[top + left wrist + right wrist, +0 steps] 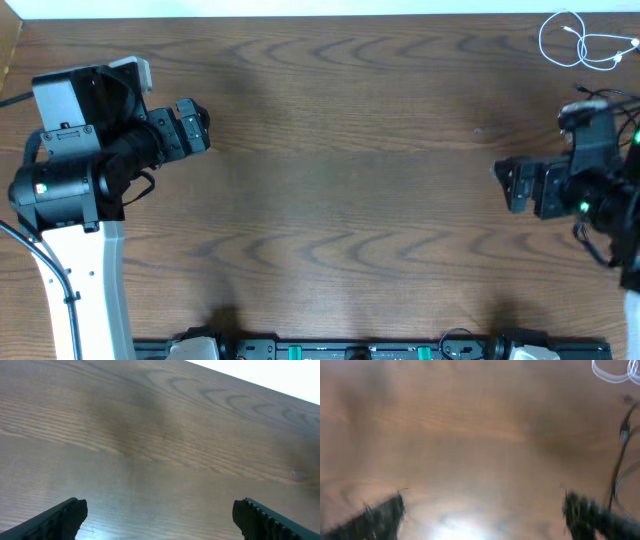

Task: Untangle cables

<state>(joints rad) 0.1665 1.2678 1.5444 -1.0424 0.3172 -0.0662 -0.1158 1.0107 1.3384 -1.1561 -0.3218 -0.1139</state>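
Nearest, the left gripper (160, 515) and right gripper (482, 510) stood wide and empty over the table (340, 150). The white cable (585, 42) lay coiled at the far right corner, light and limp. Black cables (619, 457), probably, trailed beside the right arm. A pinch near a plug seemed best.

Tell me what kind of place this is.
Probably a robotics lab bench, not a home desk. A robot's left hand and right hand, both open, face each other across a wood-grain table. An equipment rail runs along its near edge, and one white cable lies looped in a corner.
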